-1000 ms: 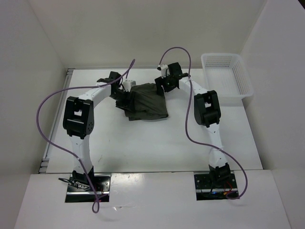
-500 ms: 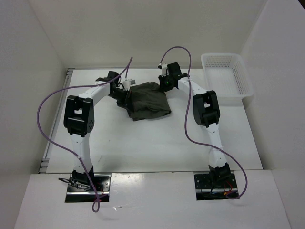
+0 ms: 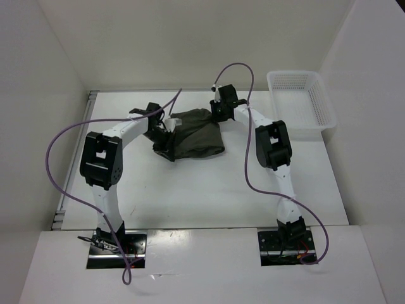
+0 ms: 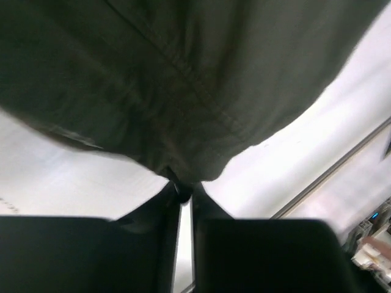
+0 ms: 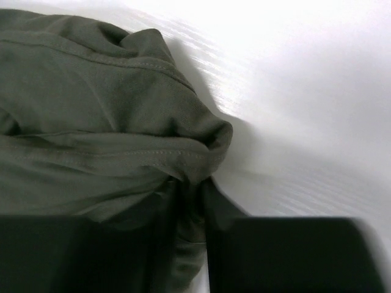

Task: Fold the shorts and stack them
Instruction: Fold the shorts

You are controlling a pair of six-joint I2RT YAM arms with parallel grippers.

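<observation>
The left gripper [image 3: 164, 131] is clamped on a bunched fold at the left end of the shorts [image 3: 197, 135]; in its wrist view the fingers pinch the dark olive cloth [image 4: 183, 79] to a thin slit. The right gripper [image 3: 218, 113] is likewise closed on fabric, biting a gathered corner of the shorts [image 5: 91, 122] at their right end. Over the last second the left arm has drawn slightly back toward the near edge of the table [image 3: 190, 190] and its elbow has dropped toward the near edge, while the right gripper has barely shifted. As a result the cloth now runs diagonally between the two grips, and the gripped left end has slid a little toward the near edge. I judge this to be spreading or tensioning before a fold rather than a finished fold, since the garment is a rumpled, uneven patch. It lies on the far half of the tabletop, roughly midway between the left and right edges. Counted: one pair of shorts, so nothing to stack on yet; one white mesh basket [image 3: 299, 101] at the far right corner, well apart from the cloth; two arms, each trailing one purple cable [image 3: 60, 136].
</observation>
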